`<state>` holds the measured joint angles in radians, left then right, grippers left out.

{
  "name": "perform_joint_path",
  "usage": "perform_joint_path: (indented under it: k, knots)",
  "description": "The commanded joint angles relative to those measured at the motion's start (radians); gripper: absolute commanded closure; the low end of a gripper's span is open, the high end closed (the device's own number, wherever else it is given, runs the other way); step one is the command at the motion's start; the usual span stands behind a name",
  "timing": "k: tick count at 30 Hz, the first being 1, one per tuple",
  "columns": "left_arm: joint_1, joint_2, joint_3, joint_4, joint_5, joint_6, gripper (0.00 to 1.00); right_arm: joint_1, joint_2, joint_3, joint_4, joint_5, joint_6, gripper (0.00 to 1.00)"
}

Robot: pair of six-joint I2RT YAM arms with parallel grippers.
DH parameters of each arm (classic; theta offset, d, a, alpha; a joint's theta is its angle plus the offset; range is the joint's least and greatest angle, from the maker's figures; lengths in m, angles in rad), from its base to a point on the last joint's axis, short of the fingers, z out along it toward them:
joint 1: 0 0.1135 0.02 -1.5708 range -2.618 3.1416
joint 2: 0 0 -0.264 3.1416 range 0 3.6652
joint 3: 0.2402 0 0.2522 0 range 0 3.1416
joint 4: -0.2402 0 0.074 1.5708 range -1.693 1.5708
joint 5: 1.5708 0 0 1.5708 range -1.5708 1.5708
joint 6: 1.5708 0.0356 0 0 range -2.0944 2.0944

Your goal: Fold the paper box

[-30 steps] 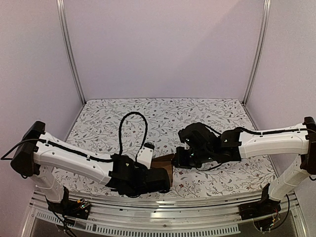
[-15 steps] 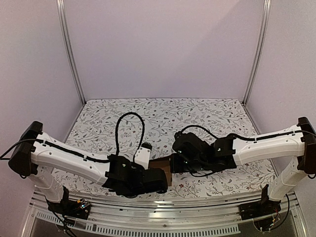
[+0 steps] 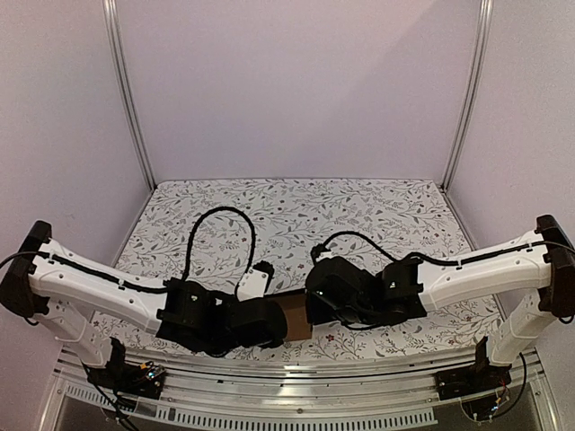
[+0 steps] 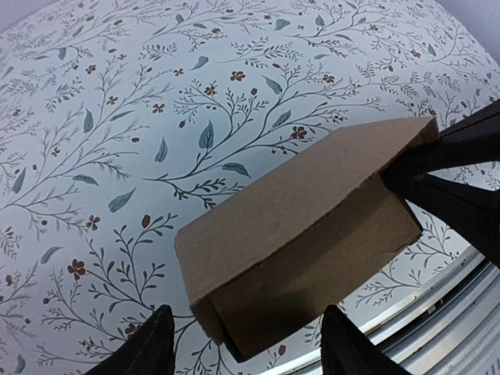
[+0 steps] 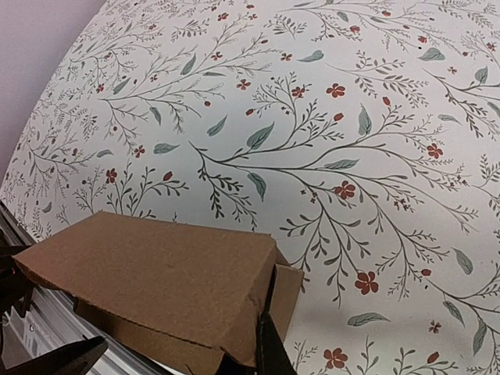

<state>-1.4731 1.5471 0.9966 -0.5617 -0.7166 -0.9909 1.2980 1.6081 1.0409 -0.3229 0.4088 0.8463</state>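
Note:
The paper box [image 3: 295, 316] is a brown cardboard carton, folded into a closed block, held up by my right gripper above the floral cloth near the table's front edge between my two grippers. In the left wrist view the box [image 4: 297, 211] lies just ahead of my left gripper [image 4: 250, 348]. That gripper is open, its fingertips [image 4: 156, 344] standing either side of the box's near end without touching it. My right gripper [image 5: 262, 355] is shut, and its tip rests at the seam between the top panel and an end flap of the box [image 5: 156, 266]. From above, the left gripper [image 3: 269, 321] and right gripper [image 3: 314, 305] flank the box.
An aluminium rail [image 3: 269, 373] runs along the front edge, right beside the box, and shows in the left wrist view as the rail [image 4: 437, 312]. Metal frame posts [image 3: 126, 99] stand at the back corners. The floral cloth [image 3: 296, 215] stretches behind the arms.
My left gripper has opened off the box and the left arm has drawn back to the left. The right arm has slid left and lower, keeping its shut tip against the box.

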Motion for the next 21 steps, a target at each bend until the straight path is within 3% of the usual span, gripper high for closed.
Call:
perform_joint_path:
  k: [1,11,16,21]
  knots:
    - [-0.007,-0.123,-0.082,0.092,0.102,0.057,0.35,0.011,0.054,-0.005,-0.088,0.011,-0.036,1.00]
    - [0.051,-0.390,-0.138,0.138,0.312,0.264,0.28,0.031,0.067,0.005,-0.058,0.074,-0.121,1.00]
    - [0.175,-0.464,-0.139,0.150,0.398,0.317,0.41,0.040,0.071,-0.003,-0.010,0.117,-0.197,1.00]
    - [0.253,-0.399,-0.110,0.185,0.508,0.355,0.50,0.043,0.088,0.003,0.024,0.138,-0.246,1.00]
